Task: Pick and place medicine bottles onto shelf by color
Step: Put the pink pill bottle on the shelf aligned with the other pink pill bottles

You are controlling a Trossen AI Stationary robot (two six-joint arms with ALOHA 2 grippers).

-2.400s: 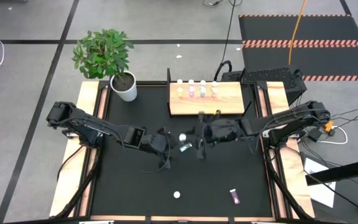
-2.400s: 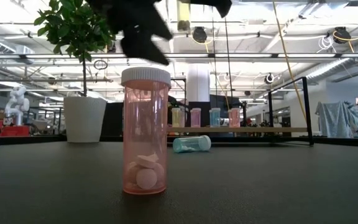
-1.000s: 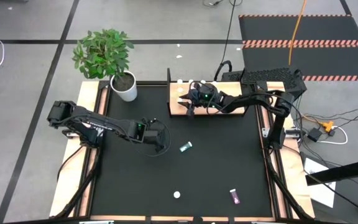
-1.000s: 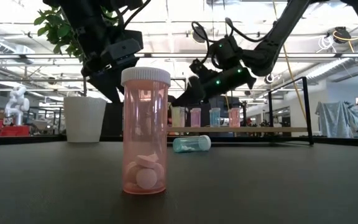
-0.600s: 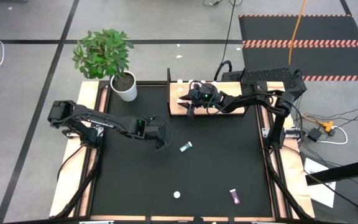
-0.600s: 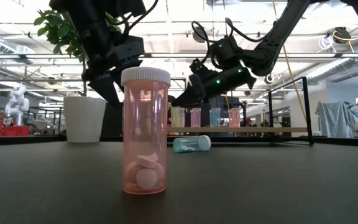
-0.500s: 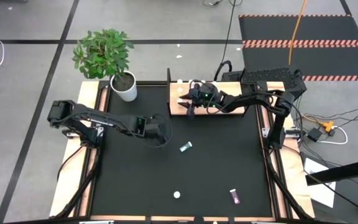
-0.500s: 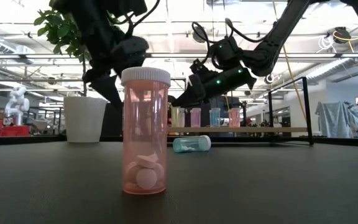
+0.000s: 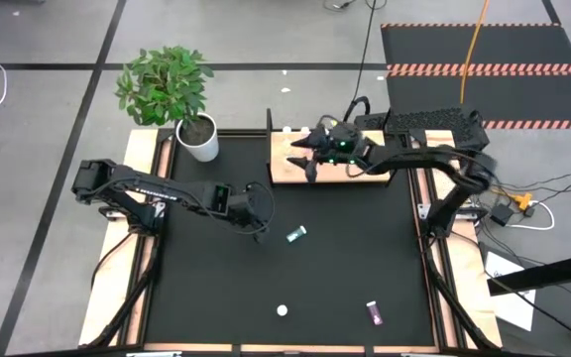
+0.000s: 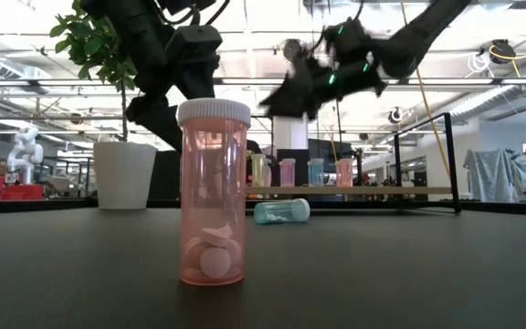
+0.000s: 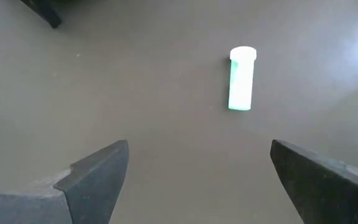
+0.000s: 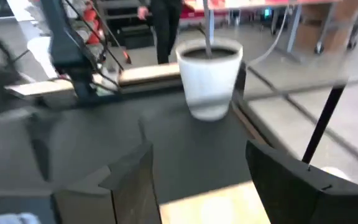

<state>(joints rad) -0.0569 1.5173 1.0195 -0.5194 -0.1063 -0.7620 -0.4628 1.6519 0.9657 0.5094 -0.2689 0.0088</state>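
A teal bottle lies on its side mid-table, also seen in the left wrist view. A pale pink bottle stands upright near the front edge. A magenta bottle lies to its right. Several bottles stand in a row on the wooden shelf at the far side. My left gripper hangs open above the mat, just left of the teal bottle. My right gripper is open above the shelf's left end, with nothing between its fingers.
A white plant pot with a green plant stands at the far left corner, left of the shelf. Bare black mat lies between the teal bottle and the bottles at the front. A person stands in the room beyond the table.
My right gripper has risen from just above the shelf's left end to well clear of the standing bottles, staying over that end. My left gripper has turned at the wrist while staying beside the teal bottle. No bottle has moved.
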